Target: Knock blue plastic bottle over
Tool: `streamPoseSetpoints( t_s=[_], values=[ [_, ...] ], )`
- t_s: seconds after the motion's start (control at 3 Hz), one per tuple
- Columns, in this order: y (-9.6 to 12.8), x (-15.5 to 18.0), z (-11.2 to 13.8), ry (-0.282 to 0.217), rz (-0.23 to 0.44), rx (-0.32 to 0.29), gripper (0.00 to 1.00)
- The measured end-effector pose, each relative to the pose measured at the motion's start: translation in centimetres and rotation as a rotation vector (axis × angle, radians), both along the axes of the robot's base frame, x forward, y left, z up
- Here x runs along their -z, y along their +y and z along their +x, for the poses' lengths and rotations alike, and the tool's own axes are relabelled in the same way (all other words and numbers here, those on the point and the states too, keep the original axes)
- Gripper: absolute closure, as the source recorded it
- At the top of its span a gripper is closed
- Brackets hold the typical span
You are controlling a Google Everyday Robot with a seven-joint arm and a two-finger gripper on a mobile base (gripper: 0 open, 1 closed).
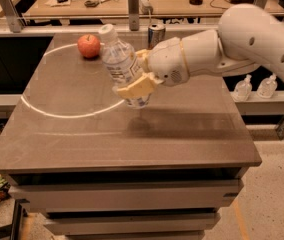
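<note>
The blue plastic bottle (119, 61) is clear with a white cap and a white label. It is tilted, cap toward the back left, with its base lifted off the table (182, 134) above its shadow. My gripper (138, 73) comes in from the right on the white arm and is shut on the bottle's lower half. One tan finger (134, 88) lies across the front of the bottle and the other is behind it.
A red apple (88, 45) sits at the back left, inside a white circle line (57, 113). A blue-and-silver can (156, 34) stands at the table's back edge. Two small pump-top bottles (254, 87) stand on a shelf to the right.
</note>
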State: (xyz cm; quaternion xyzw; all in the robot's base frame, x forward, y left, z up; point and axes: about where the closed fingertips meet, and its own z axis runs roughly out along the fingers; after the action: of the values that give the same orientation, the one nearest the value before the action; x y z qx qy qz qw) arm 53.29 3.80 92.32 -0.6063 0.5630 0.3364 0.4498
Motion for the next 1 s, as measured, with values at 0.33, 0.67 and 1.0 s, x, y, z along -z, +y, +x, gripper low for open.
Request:
streamPoseSetpoints(
  t_s=[0.33,0.67,1.0],
  values=[
    [-3.4,-2.0,0.1,-0.008,-0.229,0.037,1.0],
    [-6.2,-2.5,0.3,-0.01,-0.436,0.052,1.0],
    [-6.7,-1.9,-0.1,-0.021,-0.648,-0.009,1.0]
  ],
)
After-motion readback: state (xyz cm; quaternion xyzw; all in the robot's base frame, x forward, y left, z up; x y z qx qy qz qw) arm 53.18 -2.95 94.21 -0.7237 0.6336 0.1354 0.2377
